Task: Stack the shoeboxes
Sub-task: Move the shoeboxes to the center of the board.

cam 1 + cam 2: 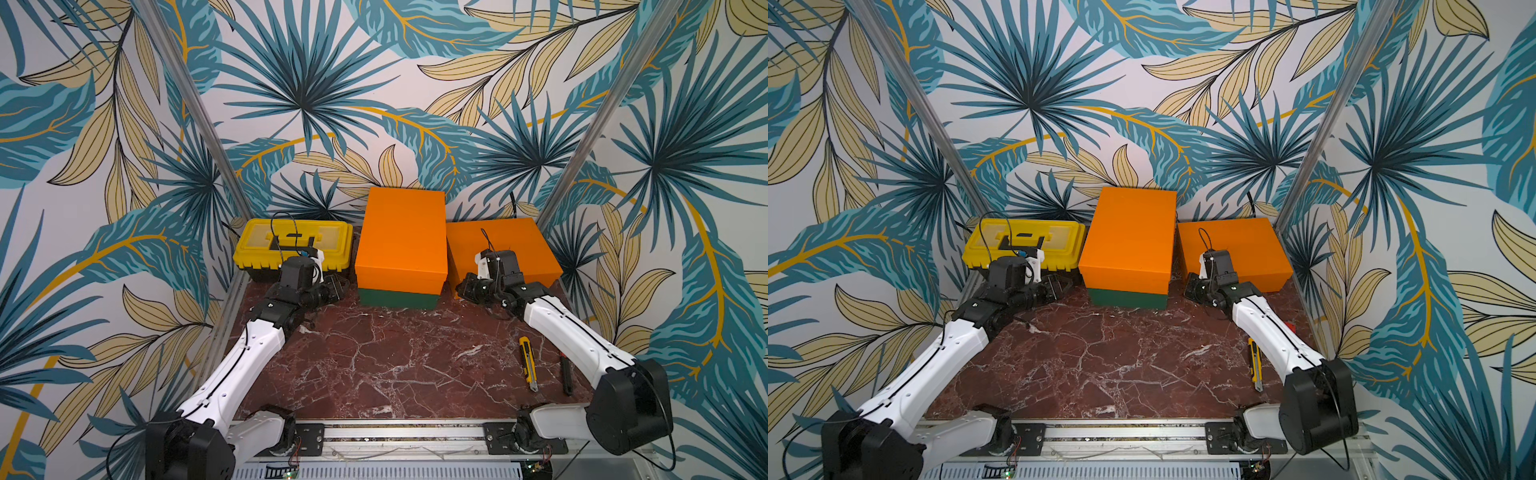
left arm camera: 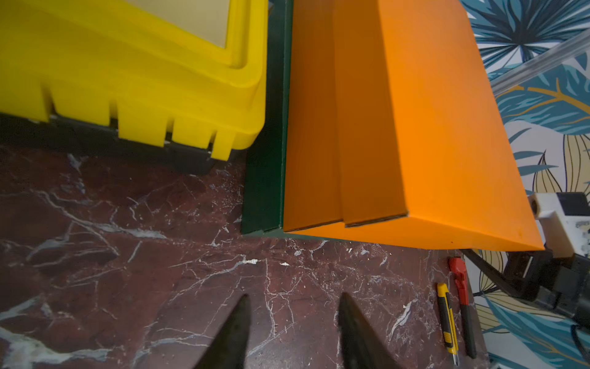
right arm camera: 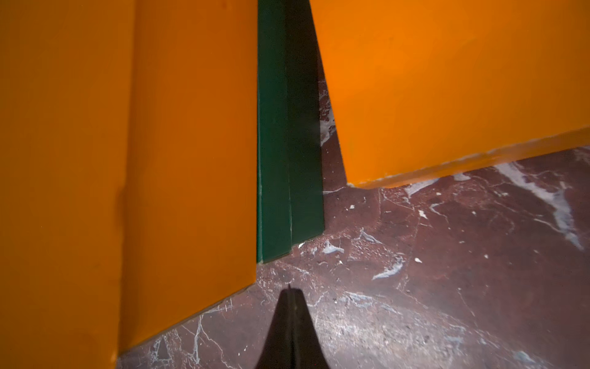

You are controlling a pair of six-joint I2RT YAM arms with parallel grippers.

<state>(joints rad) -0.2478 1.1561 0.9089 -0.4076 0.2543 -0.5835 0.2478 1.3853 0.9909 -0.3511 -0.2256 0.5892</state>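
1. Shoeboxes are found at the far side of the worktop [image 1: 395, 365]: an orange shoebox [image 1: 401, 232] is set on the green shoebox [image 1: 399, 300], and a second orange shoebox [image 1: 503, 245] is left on the worktop just right of that pair, parted from it by a narrow gap.
2. The stack's long axis is laid near to far. The loose box's long axis appears to run roughly left to right, skewed a little against the stack.
3. The right jaws are seen pressed together and holding nothing, well above the worktop at the near mouth of the gap. The loose box's near-left corner lies just to their right.
4. The left jaws are seen moderately parted and empty, well above the worktop near the gap between the yellow toolbox [image 1: 291, 245] and the stack's left side, so the stack is placed between them and the loose box.
5. The right arm is judged the nearer to the loose box, which is not yet stacked.
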